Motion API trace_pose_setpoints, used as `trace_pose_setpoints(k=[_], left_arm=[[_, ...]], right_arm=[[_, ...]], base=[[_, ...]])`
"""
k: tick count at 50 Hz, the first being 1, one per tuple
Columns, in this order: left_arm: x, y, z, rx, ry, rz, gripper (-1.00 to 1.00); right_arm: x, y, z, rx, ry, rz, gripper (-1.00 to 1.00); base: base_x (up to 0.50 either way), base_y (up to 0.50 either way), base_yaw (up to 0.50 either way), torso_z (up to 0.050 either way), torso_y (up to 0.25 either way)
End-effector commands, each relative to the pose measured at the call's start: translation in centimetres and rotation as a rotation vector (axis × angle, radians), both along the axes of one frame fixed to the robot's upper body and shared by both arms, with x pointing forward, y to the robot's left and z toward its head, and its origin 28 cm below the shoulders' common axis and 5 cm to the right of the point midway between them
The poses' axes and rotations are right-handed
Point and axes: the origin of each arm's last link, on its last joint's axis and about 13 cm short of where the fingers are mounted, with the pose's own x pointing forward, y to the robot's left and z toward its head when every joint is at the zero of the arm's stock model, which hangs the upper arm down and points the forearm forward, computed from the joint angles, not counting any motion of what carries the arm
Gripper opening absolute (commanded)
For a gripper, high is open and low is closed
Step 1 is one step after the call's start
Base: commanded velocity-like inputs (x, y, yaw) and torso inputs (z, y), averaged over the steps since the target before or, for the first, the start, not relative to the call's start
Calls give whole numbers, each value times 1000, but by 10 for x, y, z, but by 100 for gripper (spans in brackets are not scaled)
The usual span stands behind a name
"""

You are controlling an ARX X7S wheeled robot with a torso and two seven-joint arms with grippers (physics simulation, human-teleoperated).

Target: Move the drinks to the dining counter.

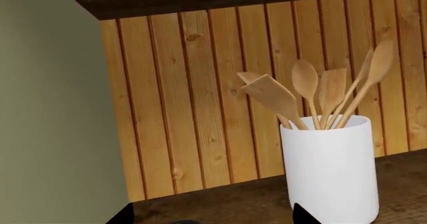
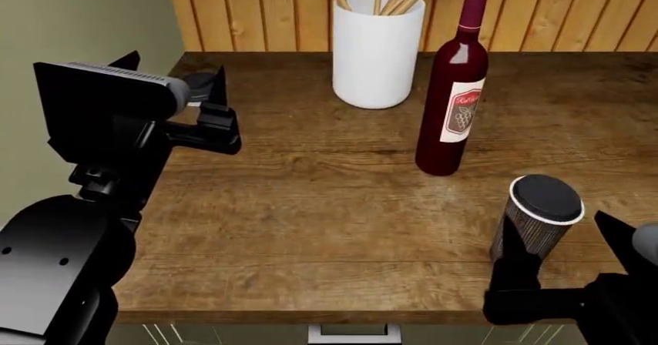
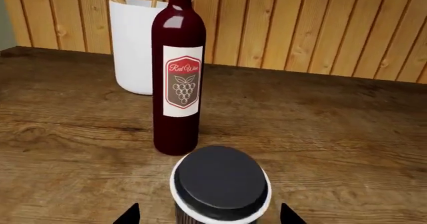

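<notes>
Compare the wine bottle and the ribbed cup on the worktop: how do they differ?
The wine bottle is tall, smooth and dark red with a white grape label; the ribbed cup is short, grey-brown and unlabelled. The bottle narrows to a neck, while the cup ends in a wide black lid. The bottle stands clear of both arms; the cup sits between the right gripper's fingertips. Both stand upright on the dark wood worktop.

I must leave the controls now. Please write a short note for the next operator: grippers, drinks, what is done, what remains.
Left gripper: open and empty, hovering over the dark wood worktop at its left end.
Right gripper: open, its fingertips on either side of the ribbed grey-brown cup with black lid, not closed yet.
Tall dark-red wine bottle with white label: upright beside the white utensil crock.
Done: nothing delivered.
Left: carry the cup and the bottle to the dining counter, not in view.
</notes>
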Motion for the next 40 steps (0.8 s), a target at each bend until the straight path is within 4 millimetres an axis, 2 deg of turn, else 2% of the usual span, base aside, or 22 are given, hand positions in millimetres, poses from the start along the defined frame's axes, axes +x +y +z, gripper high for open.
trace_pose_setpoints(k=[1, 9, 14, 27, 28, 40], left_arm=[[1, 0, 0, 1, 2, -1, 100], [0, -1, 1, 1, -4, -3, 100], [-1, -1, 4, 3, -11, -3, 100], [-3, -1, 3, 5, -16, -1, 100], [-3, -1, 4, 4, -16, -1, 100], [0, -4, 3, 12, -7, -14, 100]], right_arm=[[1, -5, -10, -1, 44, -35, 100], [10, -7, -20, 25, 80, -26, 100], [25, -4, -32, 46, 127, 12, 100], [34, -12, -46, 62, 168, -45, 100], [33, -12, -44, 64, 161, -33, -100], [29, -11, -25, 42, 22, -80, -100]], base=[[0, 0, 0, 0, 0], [0, 0, 0, 0, 0], [0, 0, 0, 0, 0], [0, 0, 0, 0, 0], [0, 0, 0, 0, 0], [1, 0, 0, 0, 0]])
